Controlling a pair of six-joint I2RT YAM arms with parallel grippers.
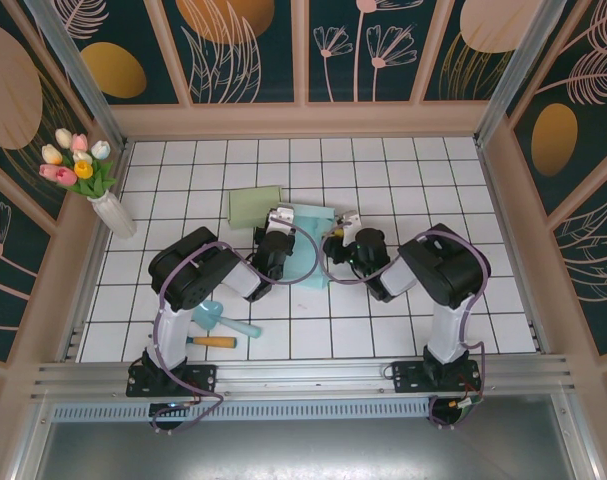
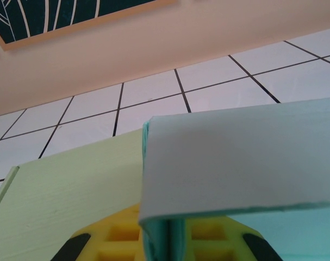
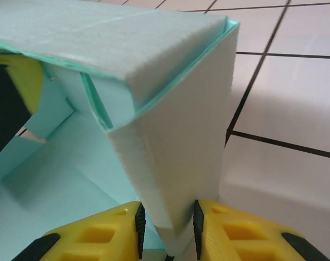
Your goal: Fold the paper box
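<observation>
While both arms reach in from the near edge of the white tiled table point(image 1: 403, 180), a pale teal paper box point(image 1: 305, 258) sits partly folded around the middle of the table, slightly toward the far edge. The left gripper point(image 2: 156, 242) is closed on the box's left wall, with a thin teal edge pinched between its yellow fingers point(image 2: 118, 236). The right gripper point(image 3: 167, 231) is part open around an upright teal flap at the box's right side, a yellow finger beside each face. A pale green box point(image 1: 255, 205) lies just beside the teal one, on its far left. A white vase point(image 1: 113, 213) of tulips stands by the table's left edge, toward the far left corner
</observation>
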